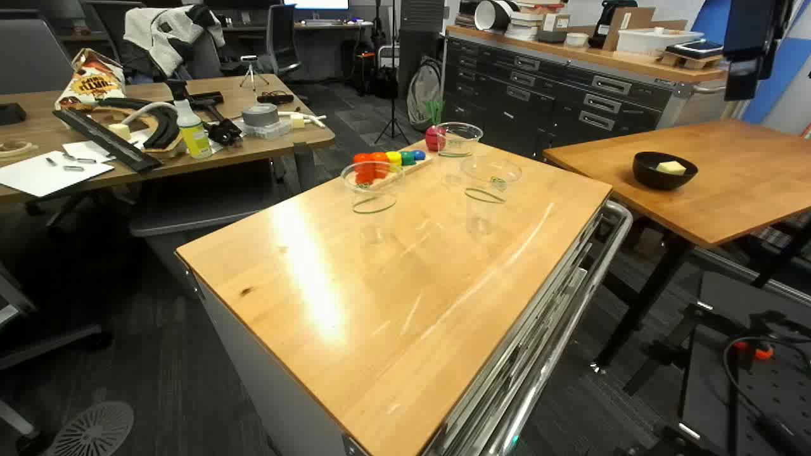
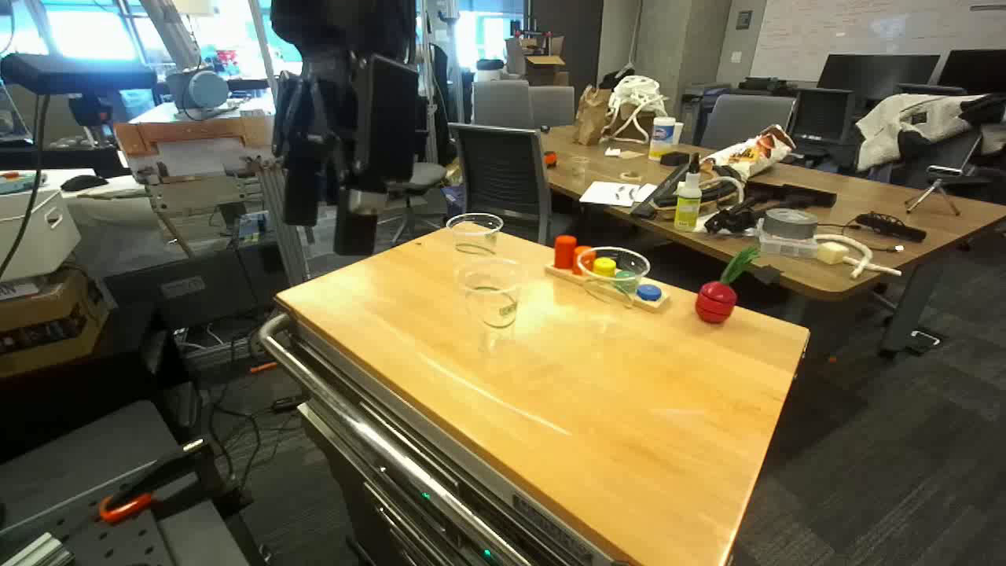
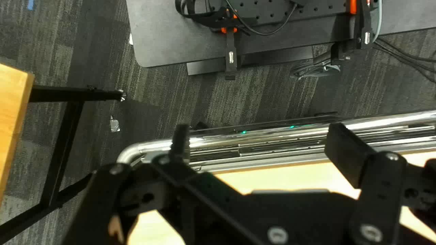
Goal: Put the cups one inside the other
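Three clear plastic cups stand upright and apart on the wooden cart top. In an exterior view one cup [image 1: 374, 190] is in front of the red blocks, a second cup [image 1: 459, 140] is by the radish, and a third cup [image 1: 488, 183] is nearer the handrail. They also show in an exterior view as a far cup [image 2: 475, 233], a cup by the blocks [image 2: 625, 283] and a near cup [image 2: 495, 303]. My gripper [image 3: 257, 139] [image 2: 332, 224] is open and empty, raised off to the side of the cups. No cup shows in the wrist view.
A block tray [image 2: 562, 271] with coloured blocks and a red radish [image 2: 715, 301] stand on the cart top [image 1: 405, 285]. A metal handrail [image 1: 570, 342] runs along one edge. A side table [image 1: 747, 152] holds a black bowl [image 1: 659, 180]. A cluttered table [image 1: 266, 95] stands close by.
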You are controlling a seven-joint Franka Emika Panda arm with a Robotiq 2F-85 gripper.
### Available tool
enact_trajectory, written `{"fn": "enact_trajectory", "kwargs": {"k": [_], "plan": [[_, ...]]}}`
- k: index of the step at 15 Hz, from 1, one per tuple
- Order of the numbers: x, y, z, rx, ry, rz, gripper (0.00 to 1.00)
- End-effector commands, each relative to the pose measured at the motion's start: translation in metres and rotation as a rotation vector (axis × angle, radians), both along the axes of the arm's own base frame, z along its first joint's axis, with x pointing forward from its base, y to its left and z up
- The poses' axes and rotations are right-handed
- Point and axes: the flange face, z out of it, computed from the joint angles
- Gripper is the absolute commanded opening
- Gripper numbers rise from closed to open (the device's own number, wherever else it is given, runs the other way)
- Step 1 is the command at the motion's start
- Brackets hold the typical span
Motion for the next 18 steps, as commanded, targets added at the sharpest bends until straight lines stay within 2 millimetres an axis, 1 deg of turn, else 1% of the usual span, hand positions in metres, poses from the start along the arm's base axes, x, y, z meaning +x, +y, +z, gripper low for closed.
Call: {"fn": "enact_trajectory", "kwargs": {"k": [1, 7, 9, 11, 13, 15, 18], "plan": [[0.001, 0.000, 0.001, 0.000, -0.001, 0.000, 1.00], [0.002, 0.000, 0.005, -0.002, -0.010, 0.000, 1.00], [0.008, -0.001, 0.001, -0.004, -0.030, -0.028, 1.00], [0.019, -0.001, -0.002, -0.006, -0.054, -0.056, 1.00], [0.035, 0.000, -0.002, 0.013, -0.125, -0.136, 1.00], [0.055, 0.002, -0.004, 0.028, -0.179, -0.205, 1.00], [0.085, 0.009, -0.017, 0.046, -0.217, -0.269, 1.00]]}}
